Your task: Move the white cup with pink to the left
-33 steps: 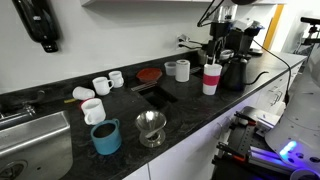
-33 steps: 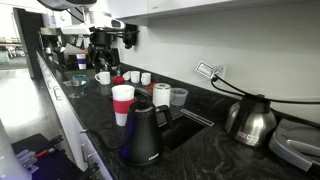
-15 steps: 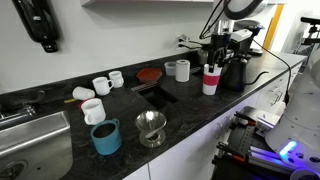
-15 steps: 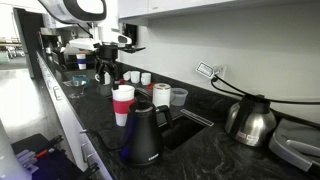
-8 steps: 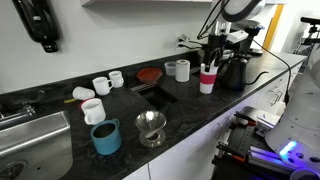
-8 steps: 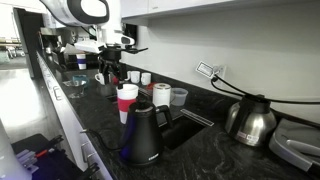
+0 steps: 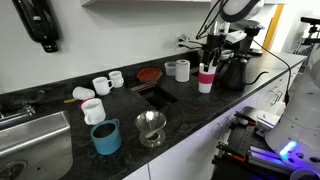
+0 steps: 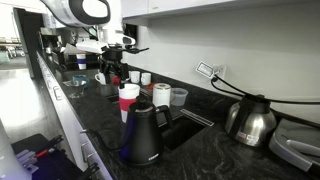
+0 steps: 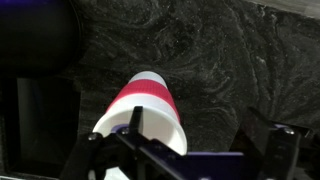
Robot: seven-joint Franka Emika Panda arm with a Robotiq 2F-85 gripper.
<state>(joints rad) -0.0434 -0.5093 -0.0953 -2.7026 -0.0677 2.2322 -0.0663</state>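
The white cup with pink (image 7: 205, 80) stands upright on the black counter next to a black kettle (image 7: 237, 70). It also shows in the other exterior view (image 8: 128, 100) and fills the lower left of the wrist view (image 9: 148, 105). My gripper (image 7: 207, 62) hangs straight over the cup's mouth, as the second exterior view also shows (image 8: 118, 78). In the wrist view the gripper (image 9: 192, 125) is open. Its left finger sits at or inside the cup's rim. Its right finger stands well clear on the outside.
A white cylinder (image 7: 182, 70) and a red lid (image 7: 148, 74) stand just left of the cup. Small white mugs (image 7: 102, 85), a blue cup (image 7: 106, 137), a metal dripper (image 7: 151, 128) and a sink (image 7: 30, 140) lie further left. A silver kettle (image 8: 250, 120) stands apart.
The gripper came down over the cup. The cup has since shifted a little to the left along the counter, away from the black kettle.
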